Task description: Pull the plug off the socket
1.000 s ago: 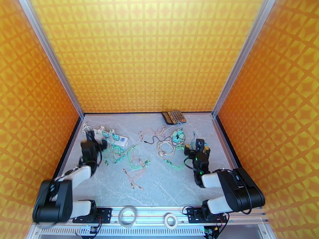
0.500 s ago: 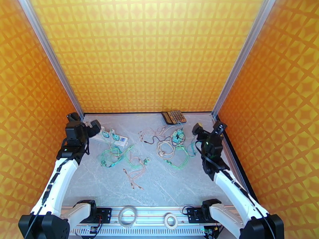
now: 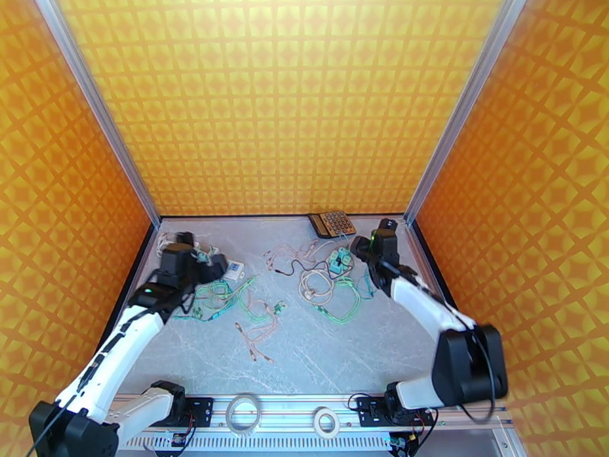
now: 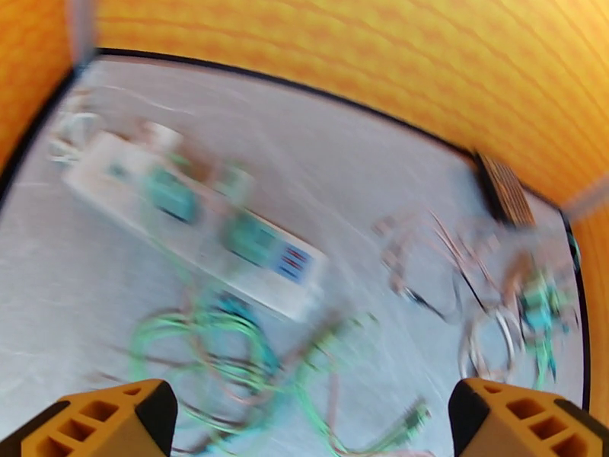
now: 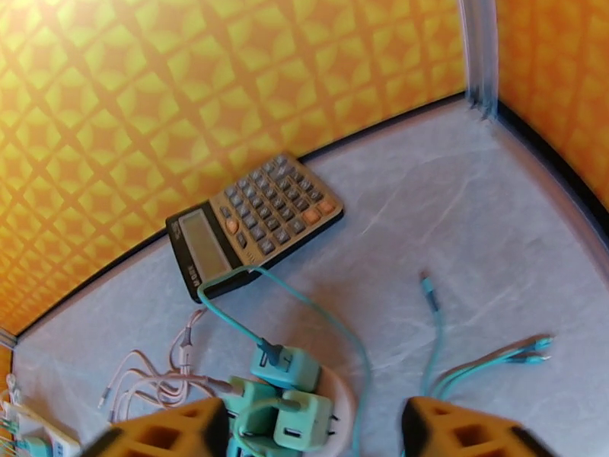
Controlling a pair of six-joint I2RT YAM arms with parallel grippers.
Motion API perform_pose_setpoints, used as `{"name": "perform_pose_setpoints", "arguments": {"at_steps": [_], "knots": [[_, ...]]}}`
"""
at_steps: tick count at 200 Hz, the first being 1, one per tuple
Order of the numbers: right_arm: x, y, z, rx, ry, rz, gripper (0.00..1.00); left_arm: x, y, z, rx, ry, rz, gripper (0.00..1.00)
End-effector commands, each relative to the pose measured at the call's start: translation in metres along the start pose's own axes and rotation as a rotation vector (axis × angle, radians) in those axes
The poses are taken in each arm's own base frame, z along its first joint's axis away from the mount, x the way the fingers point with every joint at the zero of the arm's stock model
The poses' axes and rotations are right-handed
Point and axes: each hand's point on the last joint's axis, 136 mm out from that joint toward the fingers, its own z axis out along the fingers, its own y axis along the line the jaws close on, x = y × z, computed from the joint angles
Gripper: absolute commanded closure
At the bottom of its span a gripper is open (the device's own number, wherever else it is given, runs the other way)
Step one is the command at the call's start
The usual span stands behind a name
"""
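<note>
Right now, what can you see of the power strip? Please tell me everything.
The power strip is a long white bar, plastic by its look, lying flat and slantwise on the table near the far left corner. Two teal plugs sit in its sockets, maybe a third; the picture is blurred. A blue and red label marks its nearer end. A white cord bunches at the far end; green cables lie close by. The left gripper, open, hangs apart from it.

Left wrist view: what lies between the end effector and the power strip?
Tangled green cables lie there, short of the power strip, in the left wrist view.
</note>
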Motion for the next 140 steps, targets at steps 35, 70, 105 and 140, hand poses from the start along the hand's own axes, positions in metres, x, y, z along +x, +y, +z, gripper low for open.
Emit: {"name": "perform_pose_setpoints", "arguments": {"at_steps": [35, 70, 105, 140], "knots": [[0.027, -0.001, 0.082, -0.206, 0.311, 0.278, 0.80, 0.038, -0.059, 0.018, 0.125, 0.035, 0.055, 0.01], [0.044, 0.001, 0.110, -0.231, 0.400, 0.296, 0.81, 0.052, -0.084, 0.013, 0.182, 0.042, 0.105, 0.01], [0.068, -0.002, 0.112, -0.226, 0.458, 0.322, 0.79, 0.067, -0.104, 0.013, 0.229, 0.060, 0.158, 0.01], [0.094, 0.006, 0.101, -0.228, 0.506, 0.302, 0.79, 0.079, -0.119, 0.018, 0.255, 0.082, 0.212, 0.03]]}}
